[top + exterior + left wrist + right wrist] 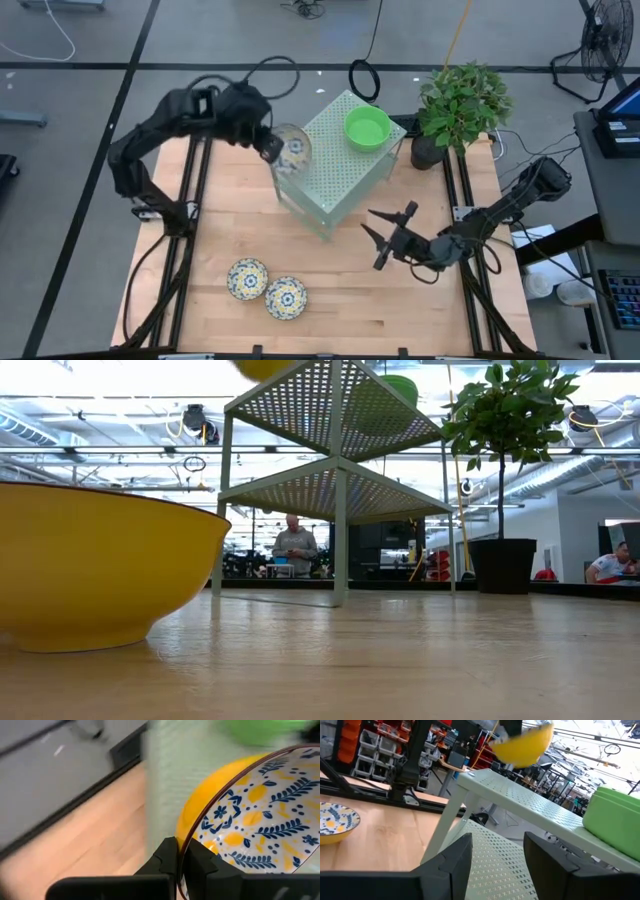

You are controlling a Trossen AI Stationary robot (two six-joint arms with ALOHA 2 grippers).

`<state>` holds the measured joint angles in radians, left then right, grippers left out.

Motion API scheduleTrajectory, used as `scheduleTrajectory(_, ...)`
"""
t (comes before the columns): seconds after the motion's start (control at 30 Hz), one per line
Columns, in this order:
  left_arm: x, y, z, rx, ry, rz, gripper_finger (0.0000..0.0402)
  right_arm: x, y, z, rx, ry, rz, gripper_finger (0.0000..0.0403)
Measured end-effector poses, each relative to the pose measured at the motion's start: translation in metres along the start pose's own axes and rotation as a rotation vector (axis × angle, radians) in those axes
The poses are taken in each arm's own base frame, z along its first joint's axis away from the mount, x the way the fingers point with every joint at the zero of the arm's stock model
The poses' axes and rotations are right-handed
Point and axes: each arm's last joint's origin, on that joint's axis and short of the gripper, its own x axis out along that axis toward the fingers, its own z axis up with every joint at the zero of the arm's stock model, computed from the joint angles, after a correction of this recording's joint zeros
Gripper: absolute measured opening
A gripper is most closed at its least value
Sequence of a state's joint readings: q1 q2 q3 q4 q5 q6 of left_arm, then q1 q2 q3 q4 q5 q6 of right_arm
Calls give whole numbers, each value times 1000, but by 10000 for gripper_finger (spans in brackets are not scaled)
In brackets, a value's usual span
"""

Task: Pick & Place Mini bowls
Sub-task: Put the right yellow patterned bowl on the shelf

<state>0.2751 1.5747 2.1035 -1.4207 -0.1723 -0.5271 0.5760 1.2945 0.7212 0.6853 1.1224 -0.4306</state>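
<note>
A white mini bowl with a blue-and-yellow floral inside and a yellow outside hangs in the air at the left corner of the pale-green perforated two-tier shelf, with my left gripper shut on it. A plain green mini bowl sits on its base on the shelf's top. Two more floral mini bowls rest on their bases near the table's front edge. My right gripper stands open over the table to the right of the shelf, with nothing between its fingers. My left gripper pinches the floral bowl's rim. One finger is on the yellow outer wall and the other on the patterned inside. The fingers come from the table's left, slanting down. The bowl is lifted clear and tilted, above the shelf's corner.
A potted plant stands at the table's far right, beside the shelf. In the low view a floral bowl's yellow wall fills the near left. Bare wood lies between the shelf and the front bowls. A person stands in the room beyond.
</note>
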Motion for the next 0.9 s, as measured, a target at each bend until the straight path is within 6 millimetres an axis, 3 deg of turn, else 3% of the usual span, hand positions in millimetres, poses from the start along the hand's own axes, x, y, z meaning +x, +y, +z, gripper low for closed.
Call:
scheduleTrajectory(0.1, 13, 14, 1, -57, 84, 76, 10, 2, -1, -1, -3, 4, -7, 164)
scheduleTrajectory(0.23, 25, 12, 7, -52, 108, 27, 10, 3, -1, -2, -12, 11, -10, 164)
scheduleTrajectory(0.4, 28, -5, 11, -2, 77, -130, 10, 4, -1, -2, -15, 13, -12, 164)
scheduleTrajectory(0.73, 64, -29, 11, 81, 163, -201, 18, 4, -1, -4, -1, 22, -7, 164)
scheduleTrajectory(0.9, 72, -33, 12, 121, 168, -224, 31, 4, -1, -4, -5, 23, -7, 164)
